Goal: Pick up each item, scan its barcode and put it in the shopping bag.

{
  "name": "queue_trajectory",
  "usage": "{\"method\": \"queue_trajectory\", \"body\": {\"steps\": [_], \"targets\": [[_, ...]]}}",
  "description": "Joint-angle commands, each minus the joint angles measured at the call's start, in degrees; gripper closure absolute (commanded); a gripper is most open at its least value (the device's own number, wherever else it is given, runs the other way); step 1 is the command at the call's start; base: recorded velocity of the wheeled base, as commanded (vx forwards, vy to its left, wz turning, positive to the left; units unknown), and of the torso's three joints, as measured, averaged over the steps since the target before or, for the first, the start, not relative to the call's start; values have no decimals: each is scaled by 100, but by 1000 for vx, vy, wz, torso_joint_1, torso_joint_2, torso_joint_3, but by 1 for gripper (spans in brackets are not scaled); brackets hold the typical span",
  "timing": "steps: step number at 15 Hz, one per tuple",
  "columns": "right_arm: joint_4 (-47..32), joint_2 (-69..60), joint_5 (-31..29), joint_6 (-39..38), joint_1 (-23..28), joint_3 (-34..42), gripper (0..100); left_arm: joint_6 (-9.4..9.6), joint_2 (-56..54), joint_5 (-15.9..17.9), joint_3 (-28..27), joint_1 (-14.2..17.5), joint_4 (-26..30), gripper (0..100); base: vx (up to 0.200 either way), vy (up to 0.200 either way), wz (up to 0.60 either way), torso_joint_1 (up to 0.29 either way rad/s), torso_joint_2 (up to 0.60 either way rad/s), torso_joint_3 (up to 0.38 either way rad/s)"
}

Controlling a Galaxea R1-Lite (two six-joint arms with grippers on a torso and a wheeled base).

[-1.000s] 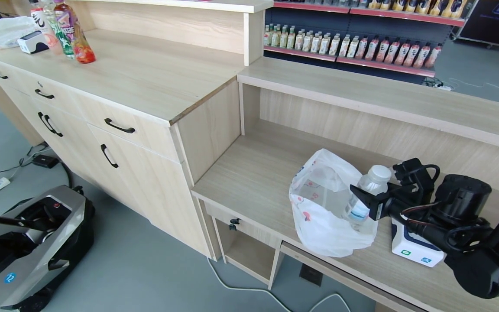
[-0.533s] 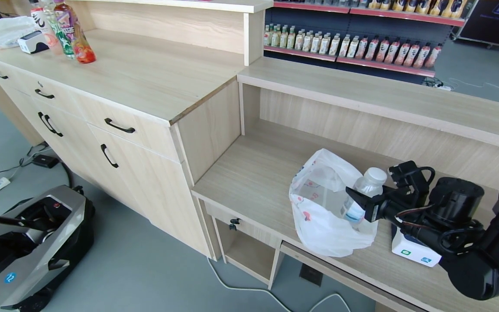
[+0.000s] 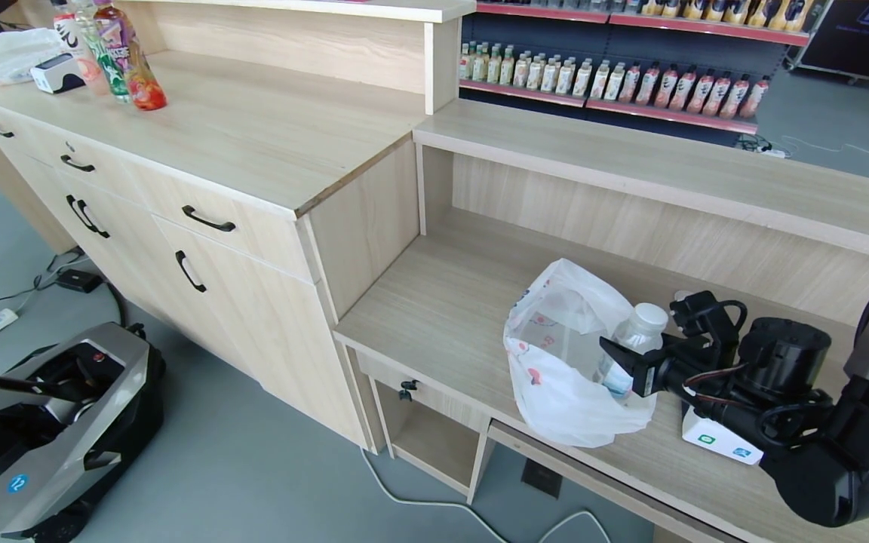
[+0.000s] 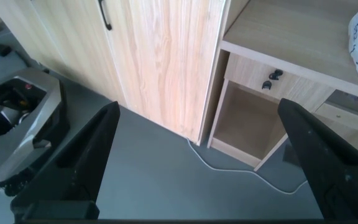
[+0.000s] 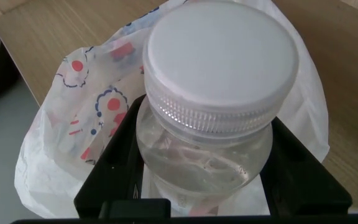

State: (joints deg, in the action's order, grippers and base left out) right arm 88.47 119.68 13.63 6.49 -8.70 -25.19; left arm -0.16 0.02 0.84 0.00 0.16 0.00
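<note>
Right gripper [image 3: 625,356] has its jaws clamped on 1 clear bottle [image 3: 640,326], upright and partly inside the shopping bag [image 3: 555,377], cap above the bag's rim. Left gripper [image 4: 197,155], well apart from the bag, is spread wide, holding nothing.

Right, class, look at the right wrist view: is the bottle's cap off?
No, a white cap sits closed on top of the clear bottle.

Bright, even indoor light with soft shadows. The white bottle cap [image 5: 221,53] just above the right gripper [image 3: 623,360] looks nearly washed out. The left gripper [image 4: 197,162] shows as a dark silhouette.
</note>
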Motion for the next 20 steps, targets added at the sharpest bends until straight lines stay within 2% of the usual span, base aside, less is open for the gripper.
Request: {"method": "queue_trajectory", "body": {"steps": [1, 8, 19, 20], "targets": [[4, 21, 8, 11, 0, -21, 100, -2, -2, -5, 0, 2, 0, 0, 0, 0, 0, 0, 0, 0], [65, 153, 17, 266, 27, -232, 100, 7, -2, 4, 0, 2, 0, 0, 0, 0, 0, 0, 0, 0], [65, 276, 17, 494, 53, -162, 100, -2, -2, -5, 0, 2, 0, 0, 0, 0, 0, 0, 0, 0], [65, 258, 17, 494, 62, -145, 0, -2, -2, -5, 0, 2, 0, 0, 0, 0, 0, 0, 0, 0]]}}
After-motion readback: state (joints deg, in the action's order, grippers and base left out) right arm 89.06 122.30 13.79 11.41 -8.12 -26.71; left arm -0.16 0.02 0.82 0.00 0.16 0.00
